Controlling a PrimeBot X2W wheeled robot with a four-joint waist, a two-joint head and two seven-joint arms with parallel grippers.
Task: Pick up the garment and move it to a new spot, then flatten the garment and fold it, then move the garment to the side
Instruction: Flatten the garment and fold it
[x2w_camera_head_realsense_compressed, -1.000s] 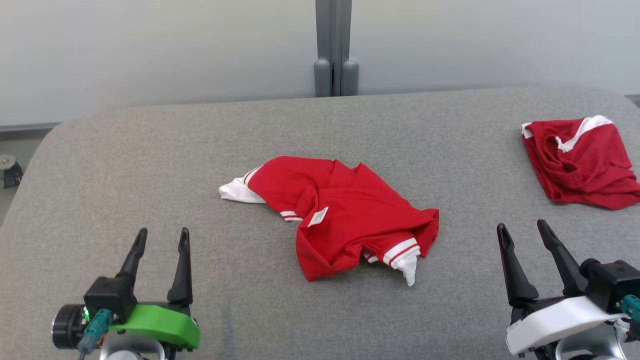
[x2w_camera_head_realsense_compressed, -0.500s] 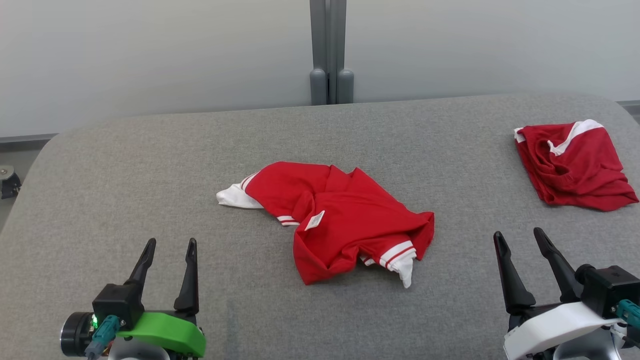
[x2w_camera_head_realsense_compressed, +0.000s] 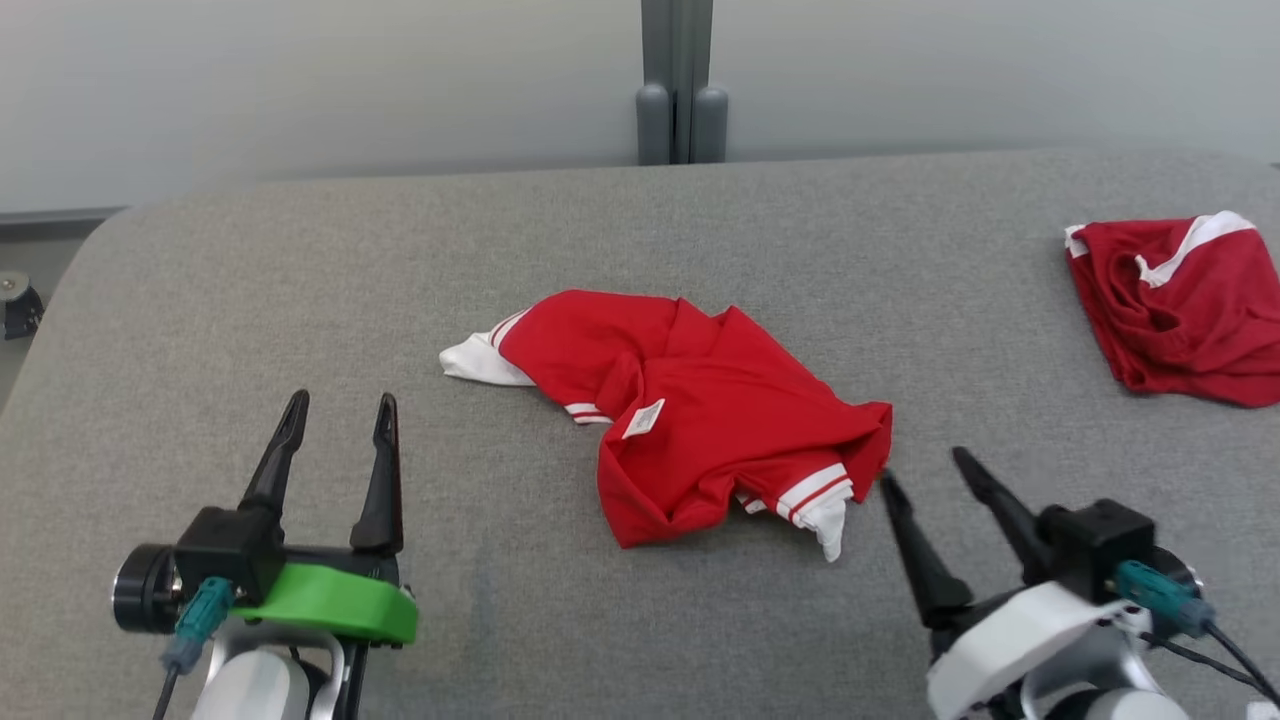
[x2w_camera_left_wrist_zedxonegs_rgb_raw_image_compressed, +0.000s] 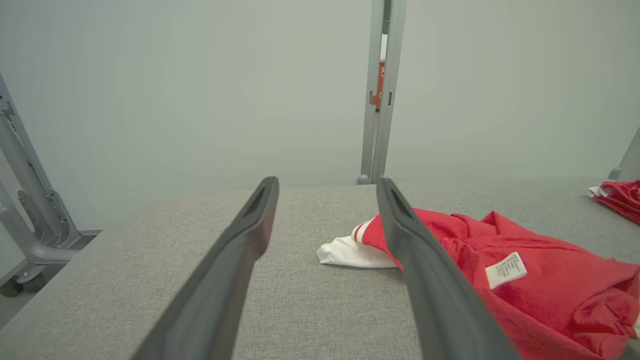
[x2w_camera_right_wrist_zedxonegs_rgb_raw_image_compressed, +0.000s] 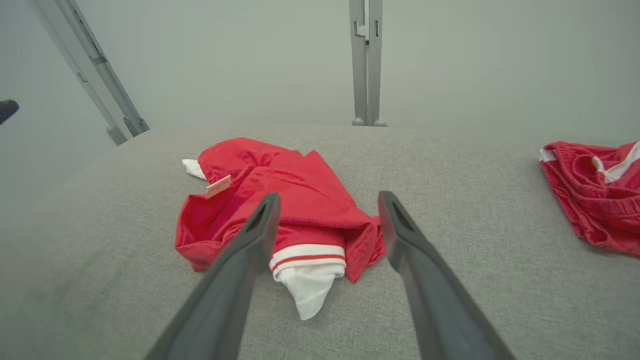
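Observation:
A crumpled red garment (x2w_camera_head_realsense_compressed: 700, 420) with white, red-striped cuffs and a small white label lies in the middle of the grey padded table (x2w_camera_head_realsense_compressed: 300, 300). It also appears in the left wrist view (x2w_camera_left_wrist_zedxonegs_rgb_raw_image_compressed: 525, 280) and the right wrist view (x2w_camera_right_wrist_zedxonegs_rgb_raw_image_compressed: 295, 210). My left gripper (x2w_camera_head_realsense_compressed: 338, 415) stands open at the lower left, well apart from the cloth. At the lower right my right gripper (x2w_camera_head_realsense_compressed: 925, 468) is open, its fingertips just right of the garment's near right corner, with nothing between them.
A second red cloth (x2w_camera_head_realsense_compressed: 1180, 300) with white trim lies bunched at the table's far right edge, also seen in the right wrist view (x2w_camera_right_wrist_zedxonegs_rgb_raw_image_compressed: 595, 190). A grey post (x2w_camera_head_realsense_compressed: 680, 90) stands behind the table against a pale wall.
My right gripper has moved left and forward toward the garment's right corner. The left gripper has edged forward a little. The head camera has shifted slightly. The garment lies as before.

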